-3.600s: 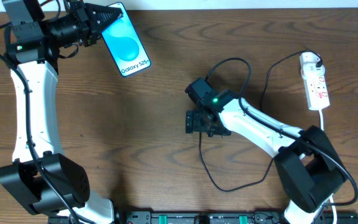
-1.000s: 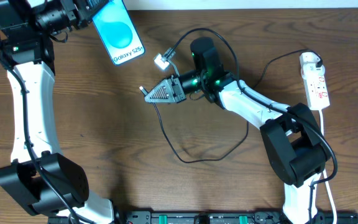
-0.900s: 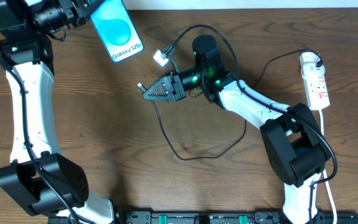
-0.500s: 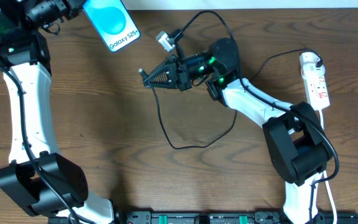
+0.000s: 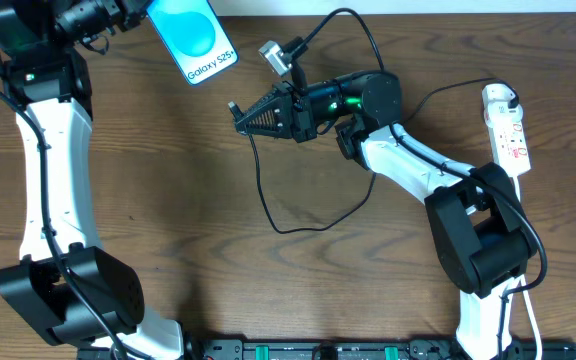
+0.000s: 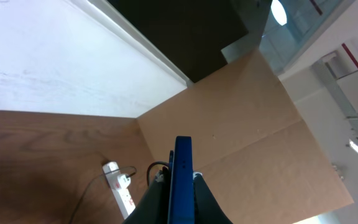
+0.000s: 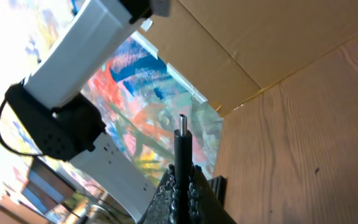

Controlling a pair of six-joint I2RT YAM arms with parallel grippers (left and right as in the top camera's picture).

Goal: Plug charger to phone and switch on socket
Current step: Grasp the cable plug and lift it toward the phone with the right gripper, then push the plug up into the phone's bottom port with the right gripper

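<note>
Fingers on my left gripper [image 6: 182,194] are pinched shut on the slim, blue-screened glass phone [image 5: 196,38]. It hangs in the air over the far left corner of the brown wooden table [image 5: 168,220], screen up, and the left wrist view shows it edge-on between the pads. My right gripper [image 5: 240,116] is closed just as tightly on the small black plug tip [image 7: 182,134] of the charger. That tip stands a short way proud of the jaws and sits near the phone's lower short edge but clear of it. The long thin black cable [image 5: 268,200] droops from the plug to the table in a loose loop and runs off toward the white power strip with red markings [image 5: 508,140], which lies well apart at the right edge.

I judge the phone to be rigid, fairly light, slick on its glass faces and easy to crack, so it needs a grip across the body away from the port end, as I have it. The plug is hard and tiny; holding it close behind the tip should stop it pivoting when it meets the port. The cable is limp and nearly weightless, but its slack could tug the plug sideways.
</note>
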